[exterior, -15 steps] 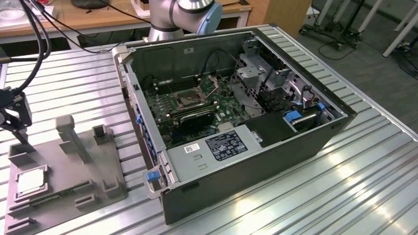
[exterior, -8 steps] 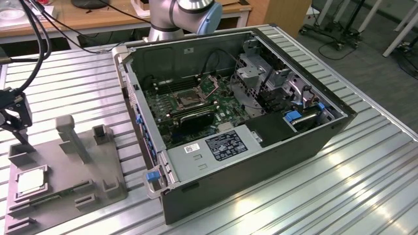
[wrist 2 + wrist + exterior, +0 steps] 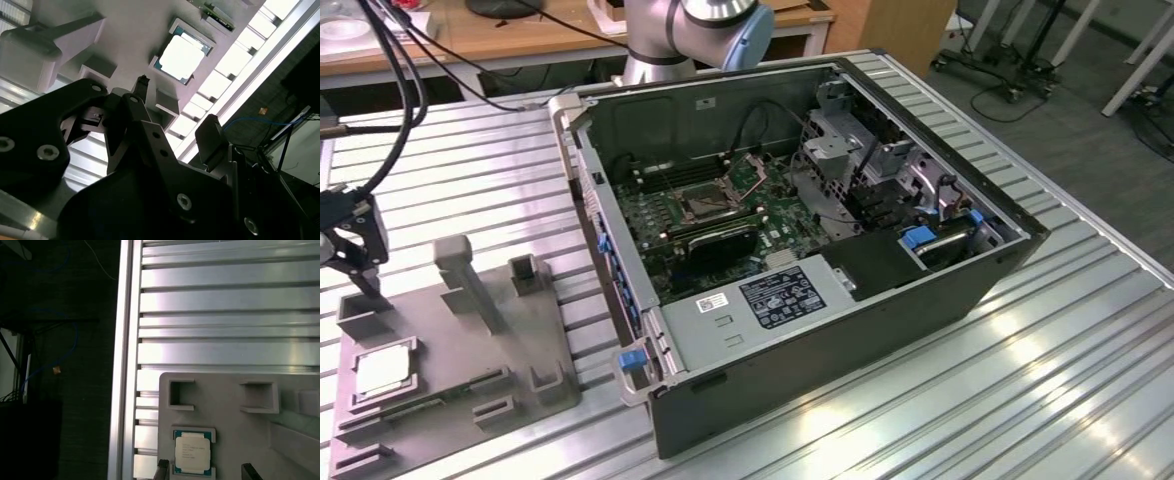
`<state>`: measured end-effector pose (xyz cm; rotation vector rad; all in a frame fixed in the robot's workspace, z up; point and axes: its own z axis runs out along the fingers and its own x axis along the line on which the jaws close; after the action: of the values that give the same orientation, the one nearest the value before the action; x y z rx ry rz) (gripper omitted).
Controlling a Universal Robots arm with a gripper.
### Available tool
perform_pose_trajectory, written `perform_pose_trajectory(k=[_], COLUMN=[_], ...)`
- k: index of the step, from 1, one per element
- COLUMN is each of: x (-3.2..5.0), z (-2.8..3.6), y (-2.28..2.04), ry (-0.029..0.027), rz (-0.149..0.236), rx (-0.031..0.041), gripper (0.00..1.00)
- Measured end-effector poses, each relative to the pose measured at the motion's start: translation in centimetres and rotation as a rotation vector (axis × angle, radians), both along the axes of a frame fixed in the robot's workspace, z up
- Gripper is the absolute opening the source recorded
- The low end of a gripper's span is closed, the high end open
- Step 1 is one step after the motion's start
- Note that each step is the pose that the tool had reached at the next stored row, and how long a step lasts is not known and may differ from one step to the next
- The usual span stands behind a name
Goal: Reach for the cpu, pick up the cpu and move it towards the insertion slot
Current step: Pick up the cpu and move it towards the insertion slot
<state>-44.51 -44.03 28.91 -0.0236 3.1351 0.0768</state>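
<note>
Silvery, flat square cpu [image 3: 383, 372] with a thin green edge sits in the grey plastic fixture plate [image 3: 454, 350], lower left of the exterior view. The black two-finger gripper [image 3: 354, 262] hangs above it, spread and empty. In the first wrist view the chip lies between the fingertips [image 3: 161, 469].

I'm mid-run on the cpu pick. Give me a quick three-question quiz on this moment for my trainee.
1. True or false: the claw is holding the cpu.
2. Where does the cpu lie? A) in the grey holder B) on the wooden desk C) on the floor
3. Fill in: the socket sits inside the open computer ____.

Key: 1 false, the claw is open and empty; 2 A; 3 case.
</note>
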Motion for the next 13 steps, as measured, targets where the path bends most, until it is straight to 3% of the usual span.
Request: perform_pose_trajectory(k=[13], x=[0.0], z=[-0.62], y=[-0.01], ry=[-0.0001], rz=[0.0], rx=[0.0], gripper=[0.65])
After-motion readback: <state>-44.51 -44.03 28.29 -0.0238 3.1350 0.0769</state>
